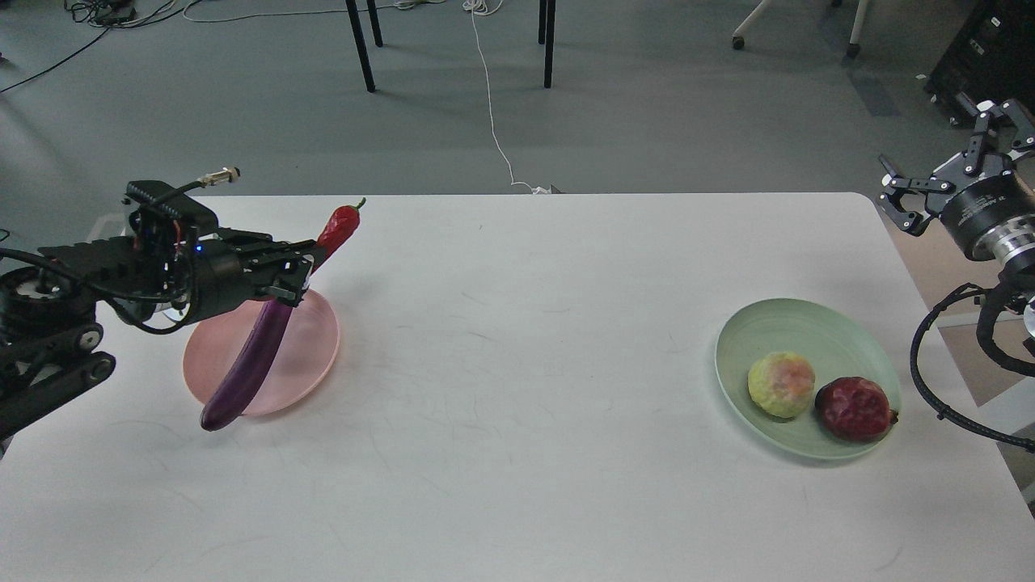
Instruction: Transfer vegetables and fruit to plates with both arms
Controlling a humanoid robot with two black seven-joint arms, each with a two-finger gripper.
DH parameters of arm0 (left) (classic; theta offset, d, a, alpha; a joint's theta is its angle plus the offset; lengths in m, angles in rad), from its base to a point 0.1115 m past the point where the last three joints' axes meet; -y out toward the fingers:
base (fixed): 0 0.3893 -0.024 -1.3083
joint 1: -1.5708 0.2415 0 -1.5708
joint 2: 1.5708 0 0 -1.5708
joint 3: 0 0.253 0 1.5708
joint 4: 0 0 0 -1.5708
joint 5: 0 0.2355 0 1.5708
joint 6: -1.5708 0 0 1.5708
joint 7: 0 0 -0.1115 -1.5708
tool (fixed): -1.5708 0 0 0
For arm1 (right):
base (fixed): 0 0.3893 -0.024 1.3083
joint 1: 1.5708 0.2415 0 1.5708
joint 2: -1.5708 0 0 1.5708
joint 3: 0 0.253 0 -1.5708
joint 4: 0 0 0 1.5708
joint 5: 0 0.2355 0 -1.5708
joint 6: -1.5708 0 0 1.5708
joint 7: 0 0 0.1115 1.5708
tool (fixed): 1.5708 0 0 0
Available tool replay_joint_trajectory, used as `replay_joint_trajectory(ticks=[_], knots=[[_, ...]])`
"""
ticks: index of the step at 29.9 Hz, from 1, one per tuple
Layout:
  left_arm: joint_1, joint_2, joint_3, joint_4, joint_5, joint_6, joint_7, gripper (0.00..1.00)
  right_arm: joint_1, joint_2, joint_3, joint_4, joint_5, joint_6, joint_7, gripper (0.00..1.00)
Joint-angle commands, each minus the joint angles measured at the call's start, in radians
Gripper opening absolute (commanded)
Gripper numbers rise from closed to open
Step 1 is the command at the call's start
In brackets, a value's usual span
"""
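The white, faintly scuffed tabletop (517, 404) carries two round, shallow, matte plates. The left arm reaches in low and level, its left gripper (295, 279) over the pink plate (311, 356), jaws closed on a red chili pepper above one long, glossy purple eggplant (251, 368), which slants down across the plate. The right gripper (950, 174) is raised past the tabletop's right edge, jaws spread wide and empty. The larger green plate (776, 331) holds two fruits side by side: one dark red pomegranate (855, 409) and one round yellow-green fruit (781, 384). The slim, wrinkled red chili pepper (340, 226) sticks out of the left gripper.
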Motion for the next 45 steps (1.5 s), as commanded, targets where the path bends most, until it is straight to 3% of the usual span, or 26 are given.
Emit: replay_joint_trajectory(ticks=[1,5,9,16,18,20,22,23,26,31,36,45], knots=[[0.066,0.039,0.005,0.022,-0.002,0.053,-0.011,0.08,0.002,0.009,0.000,0.000,0.000,0.000,0.000,0.98],[0.092,0.026,0.010,0.101,-0.005,0.054,-0.012,0.14,0.005,0.012,-0.002,0.003,0.000,0.000,0.000,0.98],[0.106,-0.012,0.010,0.155,-0.006,0.053,-0.011,0.43,0.007,0.005,-0.002,0.008,0.000,0.000,0.000,0.98],[0.125,-0.026,0.030,0.174,-0.006,0.050,-0.026,0.47,-0.001,-0.001,-0.002,0.006,0.000,0.000,0.000,0.98],[0.123,-0.027,0.016,0.174,-0.029,0.050,-0.026,0.52,-0.001,-0.001,0.000,0.006,0.000,0.000,0.000,0.98],[0.109,-0.032,0.007,0.171,-0.110,0.057,-0.027,0.65,-0.001,0.000,0.000,0.005,0.000,0.000,0.000,0.98],[0.091,-0.046,-0.030,0.171,-0.246,0.068,-0.027,0.87,0.001,0.003,0.000,0.002,0.000,0.000,0.000,0.98],[0.077,-0.058,-0.064,0.171,-0.343,0.076,-0.026,0.92,0.002,0.003,0.000,-0.001,0.000,0.000,0.000,0.98],[0.066,-0.075,-0.102,0.160,-0.596,0.071,-0.027,0.97,0.016,0.011,0.001,-0.006,0.000,0.000,0.001,0.98],[0.010,-0.132,-0.110,0.132,-0.865,0.071,-0.030,0.98,0.089,0.000,0.009,0.035,0.000,0.000,0.001,0.99],[-0.058,-0.196,-0.188,0.169,-1.230,0.062,-0.008,0.98,0.114,0.000,0.015,0.032,0.001,0.000,0.001,0.99],[-0.089,-0.372,-0.398,0.273,-1.664,-0.076,-0.004,0.98,0.105,0.022,0.139,0.028,0.001,0.000,0.024,0.99]])
